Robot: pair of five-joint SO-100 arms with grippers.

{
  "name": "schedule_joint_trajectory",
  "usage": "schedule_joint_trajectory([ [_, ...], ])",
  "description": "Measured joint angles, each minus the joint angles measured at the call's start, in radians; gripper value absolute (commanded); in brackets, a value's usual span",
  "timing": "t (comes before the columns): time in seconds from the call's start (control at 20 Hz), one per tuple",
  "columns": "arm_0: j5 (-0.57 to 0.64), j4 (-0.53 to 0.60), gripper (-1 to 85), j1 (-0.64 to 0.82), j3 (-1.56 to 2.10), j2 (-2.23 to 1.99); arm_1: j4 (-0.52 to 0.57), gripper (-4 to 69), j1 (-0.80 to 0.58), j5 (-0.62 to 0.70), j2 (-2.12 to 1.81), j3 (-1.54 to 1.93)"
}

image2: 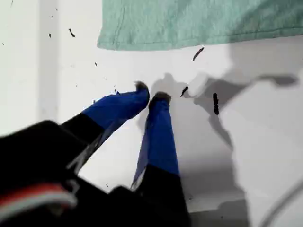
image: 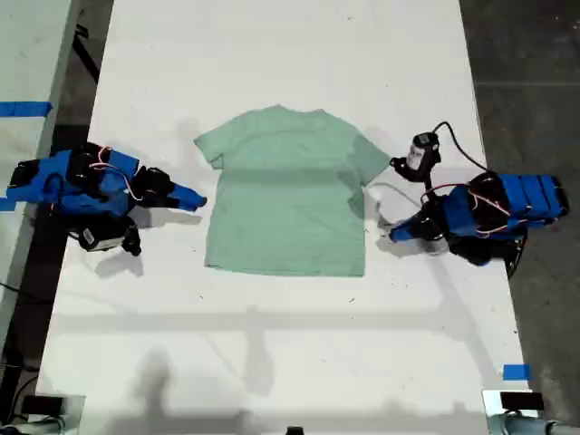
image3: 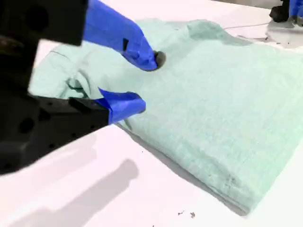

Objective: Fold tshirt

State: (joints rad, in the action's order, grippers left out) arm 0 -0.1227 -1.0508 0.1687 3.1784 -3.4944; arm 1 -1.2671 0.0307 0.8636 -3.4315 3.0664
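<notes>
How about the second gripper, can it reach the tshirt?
Probably yes. My second gripper is open right at the tshirt's edge, with one finger over the cloth and nothing between them.

A robot lab or workshop is shown. A long white table (image: 272, 344) is set on a dark floor (image: 526, 63). Bits of blue tape (image: 516, 372) are stuck down.

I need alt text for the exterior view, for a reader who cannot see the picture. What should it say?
A pale green t-shirt lies flat in the middle of a white table, seen from above. A blue robot arm rests on each side of it, with my second hand at the view's left and my first hand at the view's right; neither holds the shirt.
</notes>
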Motion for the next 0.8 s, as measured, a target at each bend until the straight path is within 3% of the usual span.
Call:
schedule_joint_trajectory([
  [0.1,0.000,0.037,1.1,-0.041,0.000,0.000,0.002,-0.7,-0.032,-0.046,0.000,0.000],
  [0.15,0.000,0.077,1.0,-0.072,0.000,0.000,0.005,-0.7,-0.078,-0.172,-0.002,-0.002],
  [0.25,-0.005,0.086,0.1,-0.084,0.000,0.000,0.006,-0.7,-0.110,-0.558,-0.003,-0.005],
  [0.35,-0.012,0.086,0.1,-0.091,0.000,0.000,0.003,-0.7,-0.110,-0.742,-0.003,-0.003],
  [0.65,-0.012,0.092,0.1,-0.095,-0.003,0.000,0.002,-0.5,-0.107,-0.785,-0.003,-0.002],
  [0.8,-0.003,0.092,0.1,-0.048,-0.075,0.020,-0.026,-0.5,-0.144,-0.715,-0.003,-0.072],
])
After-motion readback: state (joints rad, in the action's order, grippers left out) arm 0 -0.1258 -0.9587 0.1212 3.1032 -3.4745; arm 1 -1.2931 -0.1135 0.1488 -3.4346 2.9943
